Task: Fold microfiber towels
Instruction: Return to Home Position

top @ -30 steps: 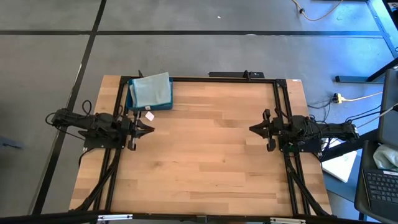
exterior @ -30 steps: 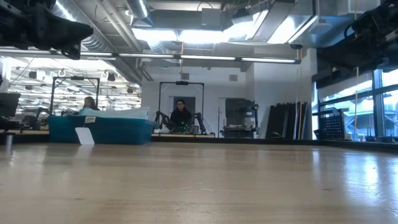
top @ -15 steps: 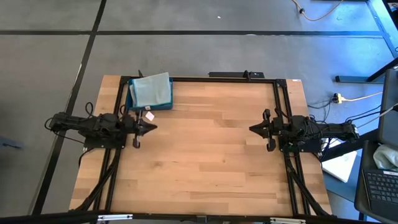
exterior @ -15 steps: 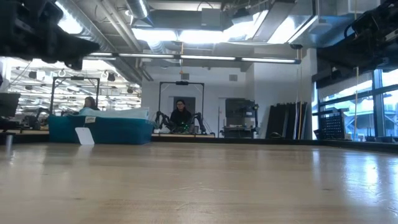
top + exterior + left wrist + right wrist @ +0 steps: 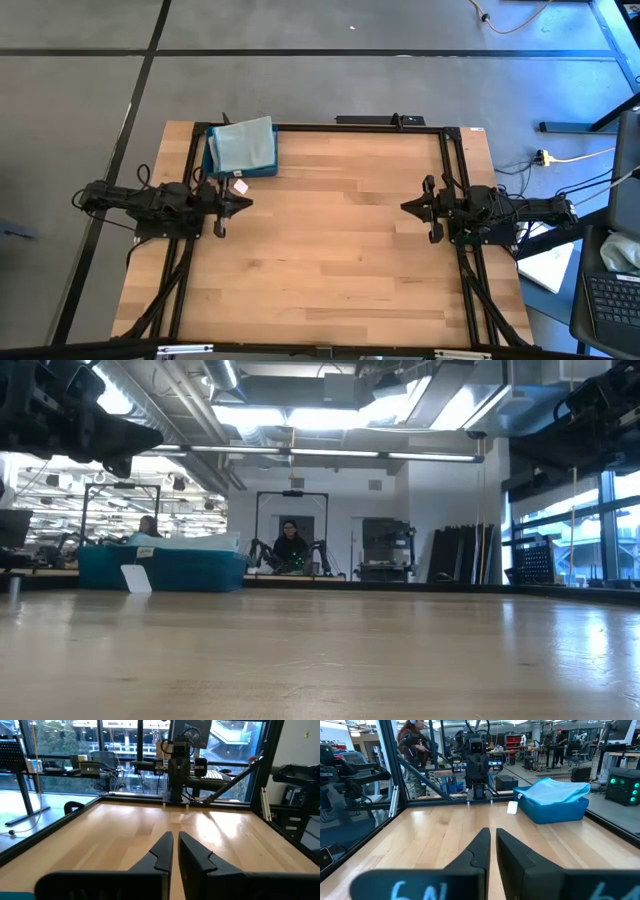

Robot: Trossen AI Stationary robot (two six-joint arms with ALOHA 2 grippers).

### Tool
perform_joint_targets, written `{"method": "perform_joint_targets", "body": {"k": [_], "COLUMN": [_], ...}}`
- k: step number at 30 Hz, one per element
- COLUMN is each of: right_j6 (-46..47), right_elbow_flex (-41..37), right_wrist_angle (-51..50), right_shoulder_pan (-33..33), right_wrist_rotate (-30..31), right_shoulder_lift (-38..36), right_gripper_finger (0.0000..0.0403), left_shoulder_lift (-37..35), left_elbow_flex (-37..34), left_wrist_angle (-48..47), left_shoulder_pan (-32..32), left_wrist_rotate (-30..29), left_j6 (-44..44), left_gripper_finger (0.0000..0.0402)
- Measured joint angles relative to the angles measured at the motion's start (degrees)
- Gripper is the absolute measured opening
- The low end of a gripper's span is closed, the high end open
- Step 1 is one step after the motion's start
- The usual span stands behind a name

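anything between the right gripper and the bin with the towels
Nothing visible. Only tabletop lies between the right gripper and the blue bin, where the towels lie. The left gripper sits off that line.

Bright, even light on the table (image 5: 330, 250) — ceiling lamps (image 5: 300, 415) glare in the low view.

Towels (image 5: 241, 145) in bin (image 5: 211, 163), table (image 5: 330, 250) far-left corner
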Motion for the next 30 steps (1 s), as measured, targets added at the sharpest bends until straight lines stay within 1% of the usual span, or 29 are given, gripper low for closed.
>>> {"method": "perform_joint_targets", "body": {"k": [7,24,30], "right_j6": [0.00,0.00,-0.01], "right_elbow_flex": [0.00,0.02,0.02], "right_wrist_angle": [0.00,0.00,0.01], "right_shoulder_pan": [0.00,0.00,0.00], "right_wrist_rotate": [0.00,0.00,0.00], "right_shoulder_lift": [0.00,0.00,0.00], "right_gripper_finger": [0.0033,0.0033,0.0033], "left_shoulder_lift": [0.00,0.02,0.02], "left_elbow_flex": [0.00,0.00,0.00], "left_wrist_angle": [-0.01,-0.03,-0.03], "left_shoulder_pan": [0.00,0.00,0.00], "left_wrist_rotate": [0.02,0.04,0.04], "left_j6": [0.00,-0.02,-0.02], "left_gripper_finger": [0.0026,0.0002,0.0006]}}
